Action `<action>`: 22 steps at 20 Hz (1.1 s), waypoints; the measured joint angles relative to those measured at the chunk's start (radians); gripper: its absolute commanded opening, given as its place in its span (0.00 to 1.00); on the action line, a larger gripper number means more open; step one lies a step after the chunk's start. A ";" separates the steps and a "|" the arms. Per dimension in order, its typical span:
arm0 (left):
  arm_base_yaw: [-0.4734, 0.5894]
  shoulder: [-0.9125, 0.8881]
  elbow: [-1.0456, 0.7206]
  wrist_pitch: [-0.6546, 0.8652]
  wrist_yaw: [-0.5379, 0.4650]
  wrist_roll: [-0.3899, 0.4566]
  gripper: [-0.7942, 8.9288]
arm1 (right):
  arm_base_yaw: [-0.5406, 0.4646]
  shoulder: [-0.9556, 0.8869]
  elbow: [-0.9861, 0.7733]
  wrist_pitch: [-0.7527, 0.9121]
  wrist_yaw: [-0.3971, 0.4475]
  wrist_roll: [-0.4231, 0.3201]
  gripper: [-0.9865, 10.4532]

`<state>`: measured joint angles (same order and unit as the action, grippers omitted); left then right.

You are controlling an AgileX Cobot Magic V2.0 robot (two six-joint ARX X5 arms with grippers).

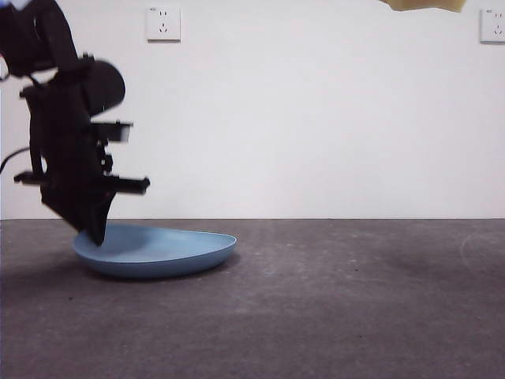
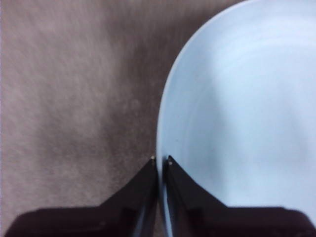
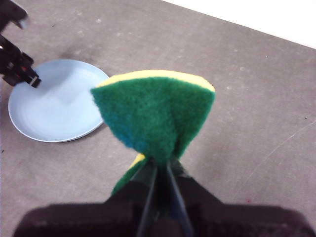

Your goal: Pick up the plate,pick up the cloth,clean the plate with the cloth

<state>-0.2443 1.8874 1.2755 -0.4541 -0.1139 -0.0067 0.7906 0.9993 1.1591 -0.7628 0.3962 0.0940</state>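
Observation:
The light-blue plate (image 1: 158,251) lies on the dark grey table at the left. My left gripper (image 1: 96,231) reaches down onto its left rim. In the left wrist view this gripper (image 2: 161,159) is shut on the plate's (image 2: 237,113) thin rim, one jaw inside and one outside. My right gripper (image 3: 160,170) is high above the table and shut on the cloth (image 3: 155,113), a yellow sponge folded with its green scouring face outward. Only the cloth's yellow edge (image 1: 422,5) shows at the top of the front view. From the right wrist view the plate (image 3: 59,106) sits far below.
The left arm (image 3: 15,59) stands over the plate's far edge in the right wrist view. A white wall with two sockets (image 1: 162,24) rises behind the table. Grey table surface (image 1: 355,300) stretches to the right of the plate.

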 measured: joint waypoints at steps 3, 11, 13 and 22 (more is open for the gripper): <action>0.000 0.014 0.000 -0.005 -0.007 0.012 0.55 | 0.000 0.000 0.000 0.000 0.000 0.000 0.07; -0.006 -0.105 -0.001 0.005 0.044 0.013 0.55 | -0.066 0.097 0.000 0.084 -0.005 0.000 0.07; -0.014 -0.215 -0.001 -0.014 0.078 0.003 0.55 | -0.109 0.162 0.000 0.149 -0.068 0.000 0.07; -0.029 -0.738 -0.001 -0.181 0.223 -0.013 0.55 | -0.311 0.643 0.000 0.473 -0.453 0.068 0.07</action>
<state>-0.2733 1.1496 1.2747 -0.6353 0.1089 -0.0196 0.4797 1.6424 1.1591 -0.2901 -0.0570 0.1619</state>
